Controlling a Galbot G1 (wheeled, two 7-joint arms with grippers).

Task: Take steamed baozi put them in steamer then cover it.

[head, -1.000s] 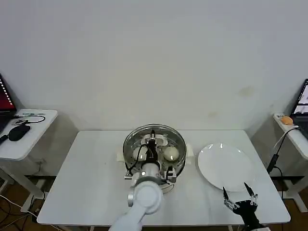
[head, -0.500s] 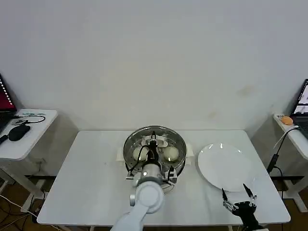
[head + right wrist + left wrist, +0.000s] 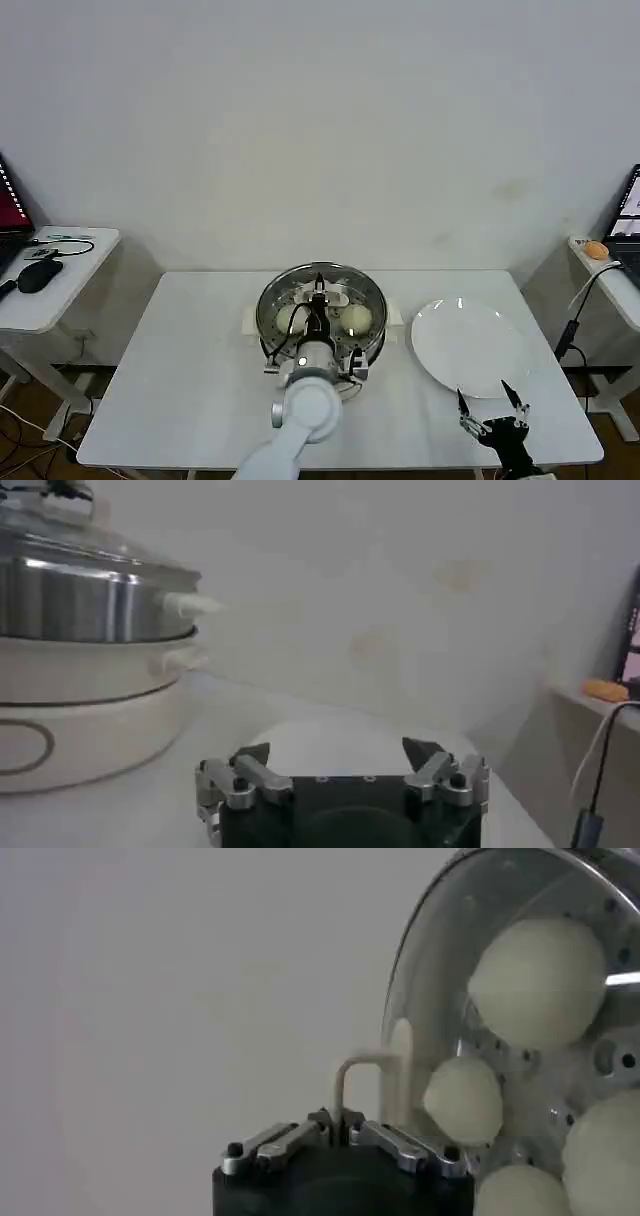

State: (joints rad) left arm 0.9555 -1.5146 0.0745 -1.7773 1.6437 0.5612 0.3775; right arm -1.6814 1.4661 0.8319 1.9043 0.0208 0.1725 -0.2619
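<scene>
Seating the cover squarely on the steamer

Right gripper (image 3: 493, 418), jaws apart, waits near the table's front edge by the plate (image 3: 470, 345); left gripper (image 3: 340, 1133), clamped on the cover (image 3: 520, 998) handle, seemingly seated on the steamer (image 3: 320, 312), should release gently; steamed baozi (image 3: 356, 319) inside.

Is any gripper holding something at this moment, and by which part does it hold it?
The left gripper is shut on the cover, gripping its whitish handle above the steamer. The right gripper is open and holds nothing, near the white plate.
</scene>
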